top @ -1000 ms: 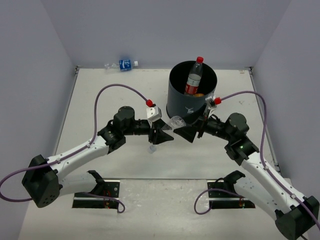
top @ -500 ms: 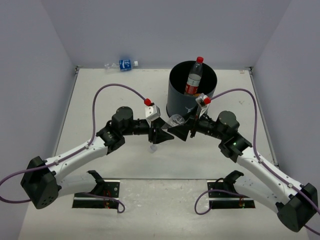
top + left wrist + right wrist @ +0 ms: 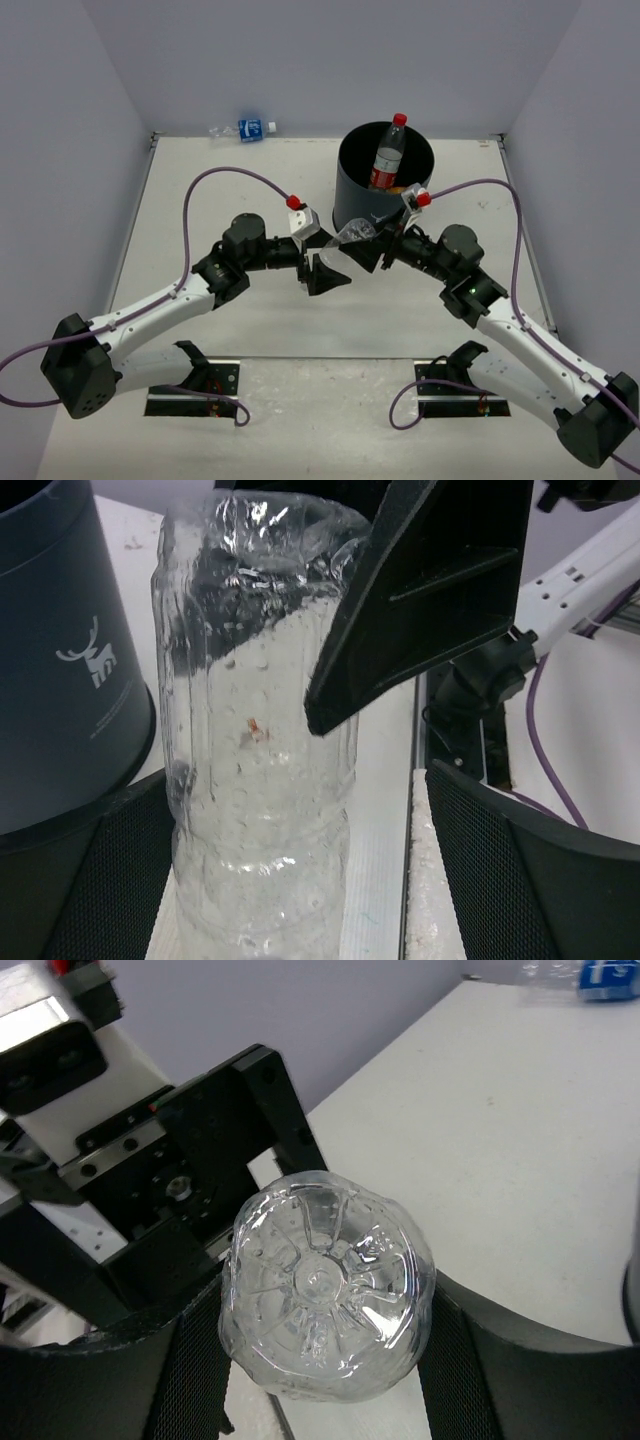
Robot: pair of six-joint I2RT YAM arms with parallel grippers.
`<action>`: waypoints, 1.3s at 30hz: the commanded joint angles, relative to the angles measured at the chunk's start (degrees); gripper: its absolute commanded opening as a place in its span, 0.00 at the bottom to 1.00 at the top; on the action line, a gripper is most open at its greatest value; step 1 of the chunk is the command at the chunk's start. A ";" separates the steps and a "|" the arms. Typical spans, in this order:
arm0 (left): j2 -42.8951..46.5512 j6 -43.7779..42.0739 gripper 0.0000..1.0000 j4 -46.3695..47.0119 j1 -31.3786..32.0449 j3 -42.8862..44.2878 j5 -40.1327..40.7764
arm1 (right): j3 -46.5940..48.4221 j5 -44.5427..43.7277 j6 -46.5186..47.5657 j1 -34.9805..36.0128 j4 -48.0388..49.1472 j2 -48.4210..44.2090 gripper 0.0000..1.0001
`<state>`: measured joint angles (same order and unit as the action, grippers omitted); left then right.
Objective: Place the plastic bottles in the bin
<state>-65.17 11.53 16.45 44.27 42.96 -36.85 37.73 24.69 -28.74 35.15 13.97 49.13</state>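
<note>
1. Left gripper is mid-table, just near-left of the bin. Its jaws are spread wide and grip nothing.
2. Left wrist view: its fingers stand either side of the clear bottle. The pad away from the bin has a plain gap to the bottle. The bin-side pad sits right at the bottle's edge, and contact there cannot be told.
3. Right gripper is just near of the bin, with jaws partly closed and clamped on the clear bottle near its base.
4. Right wrist view: the ribbed base of the bottle faces the camera, and the pads press in on both sides.
5. The clear bottle is tilted between the two grippers, just outside the bin's near-left wall. It is crumpled and has no label.
6. The bin stands upright at far-centre of the table, with its white deer logo facing near.
7. A red-capped bottle leans inside the bin, its cap poking above the rim. A bit of orange shows beside it, mostly hidden.
8. A blue-labelled bottle lies on its side at far left by the back wall, well apart from both arms.
</note>
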 commanded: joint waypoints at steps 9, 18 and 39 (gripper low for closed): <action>2.75 2.92 1.00 -7.63 0.29 3.73 21.44 | 23.74 -37.68 13.21 -1.56 -11.60 1.47 0.00; 0.78 6.23 1.00 -11.83 0.05 6.15 34.05 | 37.66 -41.35 17.23 -5.86 -13.79 10.05 0.00; -21.20 19.48 1.00 -20.09 -33.81 29.60 34.80 | 47.41 -35.22 12.99 -9.58 -13.46 41.18 0.12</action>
<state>-82.18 29.01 -3.84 14.13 64.13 -2.79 81.45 -12.55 -13.26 25.77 -0.54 87.43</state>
